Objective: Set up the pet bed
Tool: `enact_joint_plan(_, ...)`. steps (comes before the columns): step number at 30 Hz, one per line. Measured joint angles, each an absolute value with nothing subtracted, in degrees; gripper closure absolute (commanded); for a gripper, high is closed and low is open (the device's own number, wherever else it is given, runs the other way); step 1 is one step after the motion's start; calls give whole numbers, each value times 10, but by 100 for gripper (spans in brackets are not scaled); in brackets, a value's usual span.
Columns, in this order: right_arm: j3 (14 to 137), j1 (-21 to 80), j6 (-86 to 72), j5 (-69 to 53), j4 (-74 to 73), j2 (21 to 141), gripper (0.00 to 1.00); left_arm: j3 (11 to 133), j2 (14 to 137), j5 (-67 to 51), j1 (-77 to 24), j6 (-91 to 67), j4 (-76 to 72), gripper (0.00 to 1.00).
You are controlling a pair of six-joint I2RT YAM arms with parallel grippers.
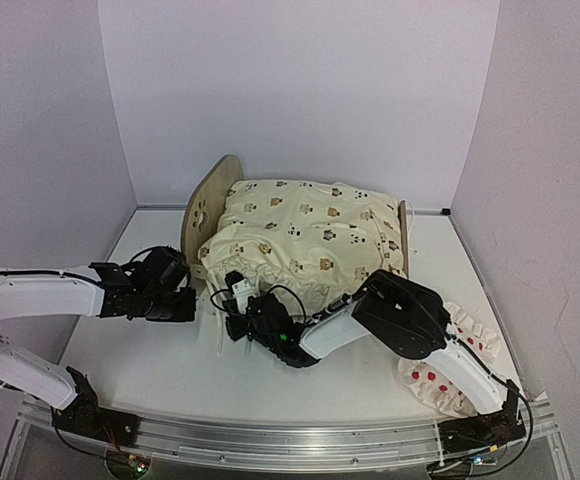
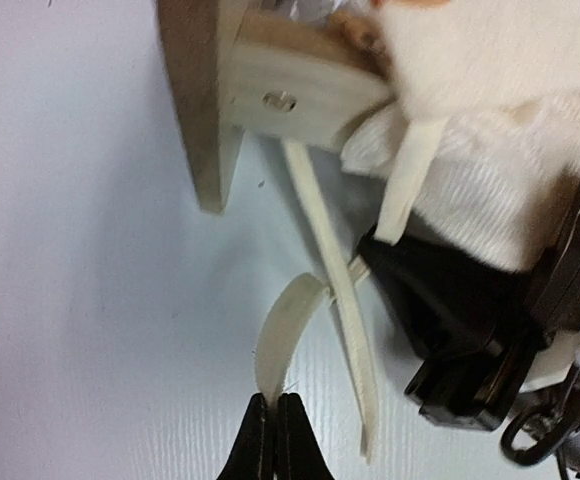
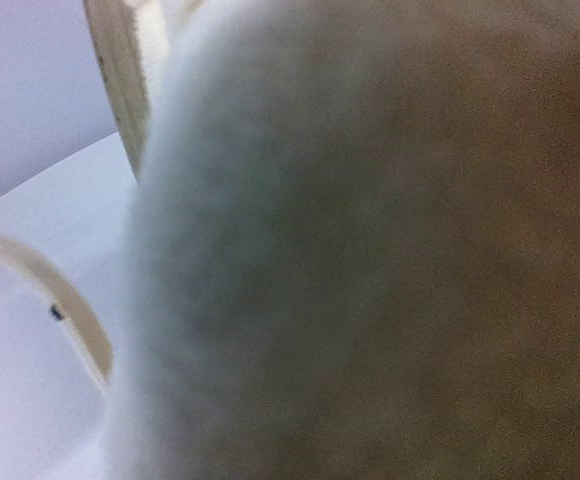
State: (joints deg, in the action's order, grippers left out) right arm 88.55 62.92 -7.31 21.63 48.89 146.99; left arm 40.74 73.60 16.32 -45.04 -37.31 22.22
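Plywood, light and rounded at the end boards, makes up the small pet bed frame [image 1: 213, 195], which stands at the back middle of the white table [image 1: 150, 360]. The cream animal-print cushion [image 1: 310, 235] is heaped on top of it. A white pillow with red dots [image 1: 440, 380] lies apart at the right, partly under the right arm.

Both arms meet at the bed's near left corner. The left claw [image 2: 275, 440] is pinched closed on the curled end of a cream fabric tie [image 2: 285, 330]. The right claw [image 2: 378, 252] is closed too, apparently on a second cream tie [image 2: 410, 170] hanging from the cushion edge. The right wrist view is filled with blurred fabric and confirms little.

The step in hand looks like fastening the cushion to the frame by its ties. Next, the two ends probably need crossing and drawing snug at the corner, with gentle, balanced pulls so the light frame neither slides nor tips
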Motion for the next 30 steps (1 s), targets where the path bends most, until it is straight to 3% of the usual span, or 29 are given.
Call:
enact_joint_plan(14,808,627,-80,152,501,1403,100,478,864,123,-419,-324,134,100)
enact_joint_plan(25,763,627,-71,129,506,1378,77,480,895,104,-404,-315,89,100)
enact_joint_plan(30,727,627,-52,143,504,1352,72,480,900,102,-404,-314,80,100)
